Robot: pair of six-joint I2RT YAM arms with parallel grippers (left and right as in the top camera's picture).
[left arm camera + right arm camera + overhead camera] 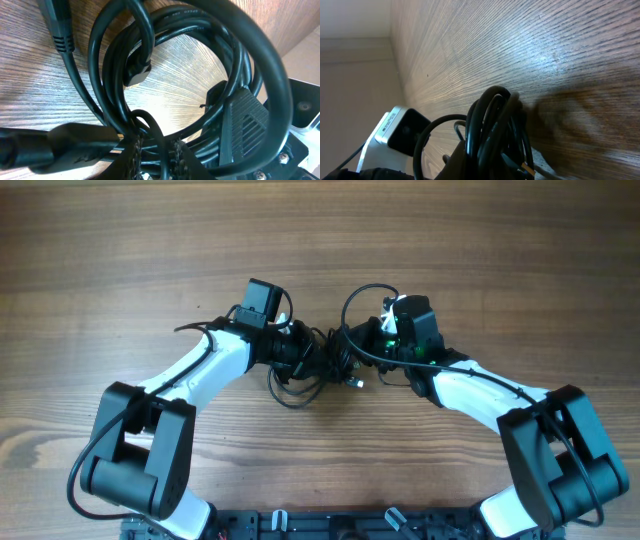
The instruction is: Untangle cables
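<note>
Both arms are in tight at the middle of the wooden table (320, 240), noses almost together, and the cables (300, 385) sit bunched in a dark knot right between them, with a couple of loops spilling toward the near edge. The left gripper (308, 358) comes in from the left and is buried in the tangle. Up close from its wrist, thick black coils fill the view, wound ring over ring, and a small plug end (136, 70) hangs across the middle of the ring. One strand runs down between the ribbed pads (134, 155), and I can't tell whether they're pinching it or standing loose around it.

The right gripper (352, 365) is closed, and from its wrist the bunch stands up straight out of it, lifted off the wood with a soft shadow beside it. It's crowded here. The left arm's white and black camera housing (400, 127) sits just behind the bunch. The right arm's own wire (365, 292) arcs over its wrist close to the knot, next to a green light (388, 330). The rest of the wood lies bare around the pair.
</note>
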